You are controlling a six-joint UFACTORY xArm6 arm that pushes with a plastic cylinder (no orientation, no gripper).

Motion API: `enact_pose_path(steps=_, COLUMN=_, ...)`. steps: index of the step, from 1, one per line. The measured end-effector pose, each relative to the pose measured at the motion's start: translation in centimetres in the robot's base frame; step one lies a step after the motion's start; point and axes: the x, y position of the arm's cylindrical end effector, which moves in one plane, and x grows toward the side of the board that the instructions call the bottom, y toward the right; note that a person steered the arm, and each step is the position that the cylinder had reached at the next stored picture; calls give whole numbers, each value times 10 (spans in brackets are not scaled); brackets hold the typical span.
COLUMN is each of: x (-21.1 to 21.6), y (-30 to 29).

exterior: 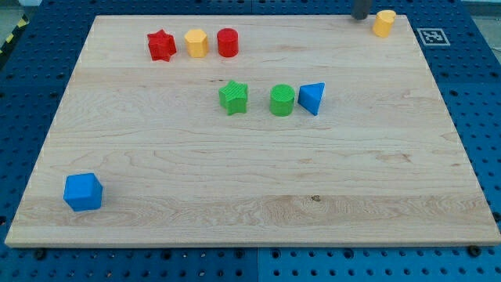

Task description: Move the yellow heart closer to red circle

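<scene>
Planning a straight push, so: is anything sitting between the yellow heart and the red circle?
No block is. The green circle and blue triangle lie below the line from the yellow heart to the red circle. Only my tip stands beside the heart, on the circle's side.

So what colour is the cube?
Blue: the cube, bottom left in the camera view.

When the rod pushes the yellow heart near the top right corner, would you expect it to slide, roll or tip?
The yellow heart looks squat and flat-bottomed, so it probably slides rather than tips. Its lobed outline may make it rotate off-centre. My tip sits just to its left.
</scene>
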Motion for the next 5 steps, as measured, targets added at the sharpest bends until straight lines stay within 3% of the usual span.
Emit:
enact_pose_path(steps=3, x=1, y=49)
enact_pose_path(steps=5, x=26, y=29)
